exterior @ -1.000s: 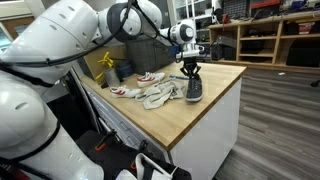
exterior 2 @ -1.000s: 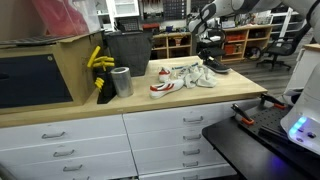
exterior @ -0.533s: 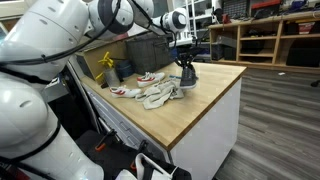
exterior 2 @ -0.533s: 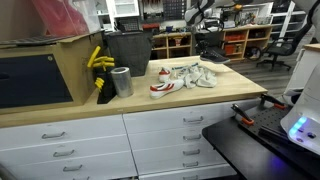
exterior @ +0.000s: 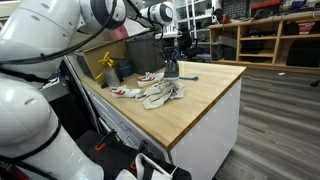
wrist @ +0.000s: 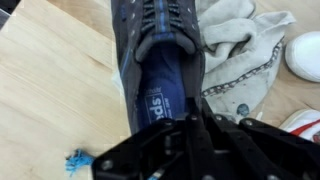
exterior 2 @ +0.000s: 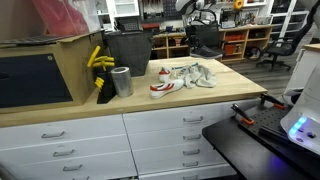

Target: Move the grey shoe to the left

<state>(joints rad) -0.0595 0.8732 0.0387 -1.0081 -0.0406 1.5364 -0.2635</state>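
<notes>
Jaws are clamped on the heel collar of the dark charcoal-grey low sneaker (wrist: 158, 55). The wrist view looks straight down its insole, with the toe pointing away from the camera. In an exterior view the sneaker (exterior: 171, 68) hangs roughly level under your wrist, above the pale wooden worktop (exterior: 205, 105); whether its toe touches anything I cannot tell. A second ago it stood flat on the worktop at the open end of the shoe pile. Half a second ago you already had it lifted, and since then you've carried it across towards the striped pair. Just beside it lies the crumpled whitish-beige cloth (exterior: 160, 95), and past that the white sneakers with red stripes (exterior: 150, 77). A small blue object (wrist: 78, 160) lies on bare wood near the sneaker's heel side.
</notes>
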